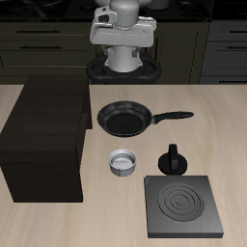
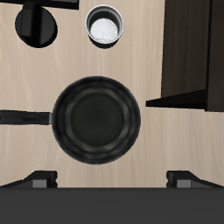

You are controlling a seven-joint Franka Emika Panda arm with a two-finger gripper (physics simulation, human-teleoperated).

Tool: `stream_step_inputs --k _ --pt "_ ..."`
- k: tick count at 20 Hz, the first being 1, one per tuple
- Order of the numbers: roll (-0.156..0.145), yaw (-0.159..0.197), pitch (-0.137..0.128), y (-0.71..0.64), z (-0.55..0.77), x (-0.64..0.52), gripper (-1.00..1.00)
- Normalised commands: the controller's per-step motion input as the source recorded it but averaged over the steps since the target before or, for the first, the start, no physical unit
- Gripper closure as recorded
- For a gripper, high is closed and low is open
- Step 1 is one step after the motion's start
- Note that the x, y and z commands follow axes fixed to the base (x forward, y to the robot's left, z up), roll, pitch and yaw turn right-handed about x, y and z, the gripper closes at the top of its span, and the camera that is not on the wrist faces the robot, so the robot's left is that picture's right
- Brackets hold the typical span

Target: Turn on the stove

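The flat square dark grey stove [image 1: 181, 205], with concentric burner rings on its top, lies near the front edge of the pale wooden bench [image 1: 58, 222]. It looks like a heavy, rigid slab that should stay put when worked on. Its small black knob [image 1: 173, 159] stands just behind the slab's back edge, a round base with an upright stub rising from it. That stub is the place to take hold: hard, narrow, probably stiff to turn and perhaps a little slick, so a pinch across it followed by a twist of the wrist seems the likely way to switch the burner on. In the wrist view nearly the whole knob shows, near the frame's top left corner.

Beside the knob sits a small round metal cup [image 1: 123, 163] with a pale inside. Farther back rests a round black frying pan [image 1: 125, 119], its long handle pointing out over the knob's side of the bench. A large dark brown cabinet block [image 1: 46, 137] fills the opposite side.

The gripper [image 2: 112, 181] hangs well back near the robot's base, behind the pan and well apart from the knob. Its two fingers [image 2: 40, 180] are spread wide, with nothing between them and touching nothing.
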Motion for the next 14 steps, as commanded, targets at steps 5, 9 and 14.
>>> stream_step_inputs --k 5,9,14 --pt "-0.002 0.010 0.016 0.09 -0.08 0.16 -1.00" --pt "0.013 0.000 -0.004 0.17 -0.01 0.16 -1.00" --pt "0.004 0.031 -0.019 0.20 -0.03 0.20 -1.00"
